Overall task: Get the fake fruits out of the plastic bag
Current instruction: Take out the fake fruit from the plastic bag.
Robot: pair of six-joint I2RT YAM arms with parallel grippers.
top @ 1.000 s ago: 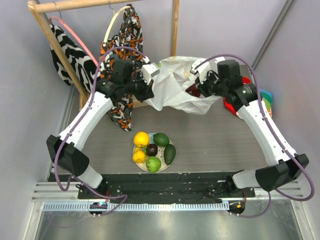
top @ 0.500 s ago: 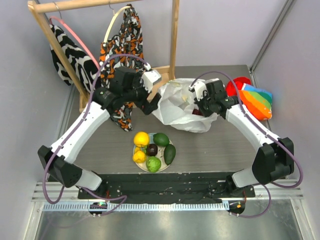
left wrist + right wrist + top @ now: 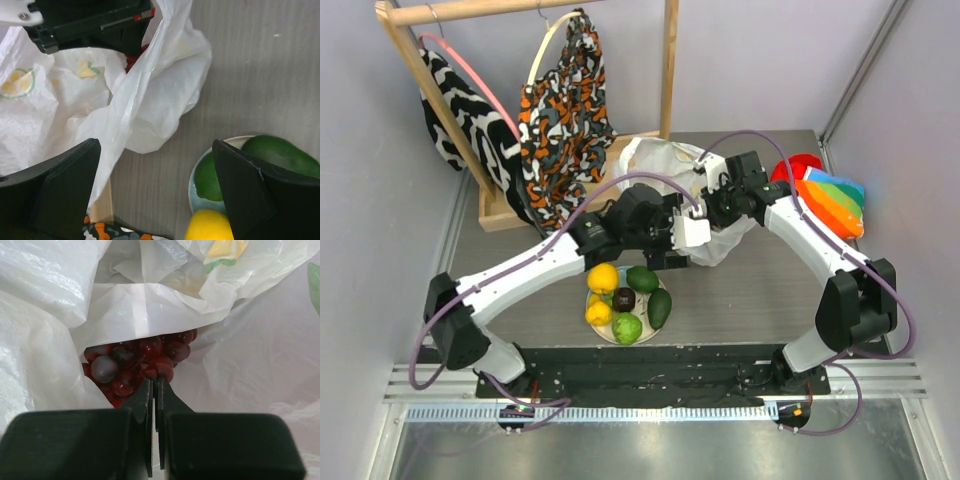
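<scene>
The white plastic bag [image 3: 655, 165] lies crumpled on the table behind the plate. My right gripper [image 3: 712, 207] reaches into its mouth, jaws shut [image 3: 154, 382] on the bag's film, tips against a dark red grape bunch [image 3: 131, 365] inside. My left gripper [image 3: 672, 245] hovers open [image 3: 155, 145] between the bag [image 3: 150, 100] and the plate [image 3: 192, 189], holding nothing. The plate carries fake fruits: lemon [image 3: 602, 277], avocado [image 3: 642, 279], a dark fruit [image 3: 623, 299], lime [image 3: 627, 327].
A wooden clothes rack [image 3: 668, 60] with patterned garments [image 3: 560, 110] stands at the back left, its base [image 3: 500, 215] on the table. A red and rainbow-striped cloth [image 3: 830, 195] lies at the right edge, beside the right arm.
The bag, held up by both grippers, has come down onto the table. My left gripper let go of it, opened and swung right toward the plate. The right gripper sank with the bag.
</scene>
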